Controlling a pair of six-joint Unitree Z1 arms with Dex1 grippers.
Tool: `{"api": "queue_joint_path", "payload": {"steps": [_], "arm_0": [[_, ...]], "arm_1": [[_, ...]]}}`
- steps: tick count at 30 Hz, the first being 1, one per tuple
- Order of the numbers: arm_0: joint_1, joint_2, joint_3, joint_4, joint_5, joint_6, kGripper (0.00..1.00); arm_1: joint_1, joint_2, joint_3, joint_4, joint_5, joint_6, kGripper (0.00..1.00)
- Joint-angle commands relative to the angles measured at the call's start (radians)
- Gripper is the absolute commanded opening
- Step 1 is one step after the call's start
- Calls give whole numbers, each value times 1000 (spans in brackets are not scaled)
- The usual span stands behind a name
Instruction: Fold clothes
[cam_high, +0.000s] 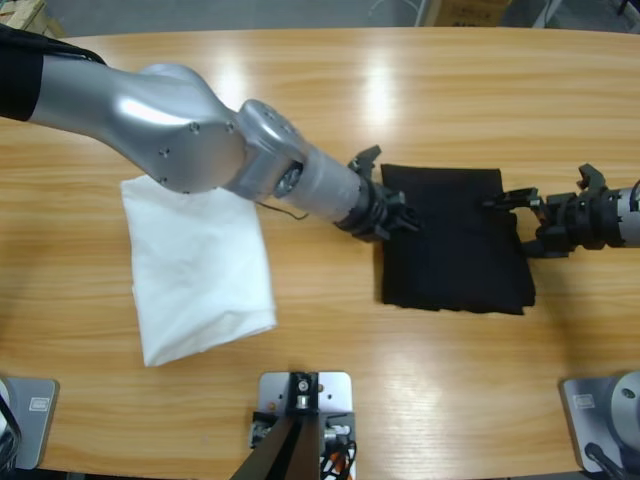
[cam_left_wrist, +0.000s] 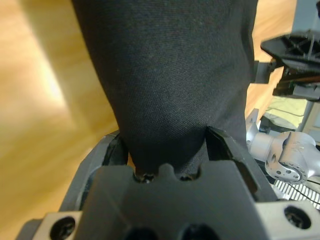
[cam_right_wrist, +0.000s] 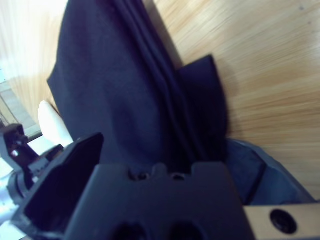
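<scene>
Two silver-grey robot arms worked a black shirt at a long wooden counter, seen from above, with the garment lying right of centre as a compact, roughly square bundle, already folded down to a fraction of its spread size. The left claw, reaching in from the upper left across the counter, met the shirt's left edge; its wrist camera showed black fabric pulled down between its two black jaws, so the claw was clenched on the cloth. The right claw, entering from the right edge, sat at the shirt's opposite side. Its wrist camera showed stacked dark layers running into the gap at the claw's body, but it was open and not grasping the shirt's edge. A folded white garment lay well apart on the left of the counter, partly under the left arm's big elbow, and took no part.

By the look of it, the job stood late in the folding: both claws were at opposite edges of an almost finished bundle, either laying down or tidying a last fold. The next move would call for both arms to act together, keeping the cloth taut and level, then letting go cleanly so the layers did not drag open.
</scene>
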Motion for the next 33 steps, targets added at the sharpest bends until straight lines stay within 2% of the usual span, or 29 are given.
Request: {"api": "queue_joint_path", "payload": {"steps": [1,3,6,9,11,19,20,22,25,30,31,33], "arm_0": [[-44,64,-9,-33,35,-42,595],[-49,69,-17,-39,40,-48,582],[-48,70,-18,-39,42,-46,438],[-41,70,-17,-38,47,-46,319],[-28,59,4,-36,59,-46,319],[-1,35,60,-51,60,-43,327],[0,34,63,-52,59,-44,333],[0,31,71,-61,61,-47,347],[0,29,96,-99,63,-62,387],[0,29,95,-105,71,-66,397],[-1,28,88,-113,79,-52,430],[-10,21,51,-115,88,-27,427]], "arm_1": [[-21,49,46,-3,14,13,1000],[-21,54,46,-2,31,9,1000],[-11,55,50,6,91,7,1000],[72,80,57,8,128,32,1000],[105,114,66,-18,133,42,1000],[117,138,117,-172,137,42,997],[119,135,116,-178,137,42,954],[135,138,116,-202,137,41,658],[153,152,117,-240,122,40,8],[153,155,117,-255,121,39,0],[153,153,117,-256,123,37,0],[153,146,117,-260,135,21,0]]}}
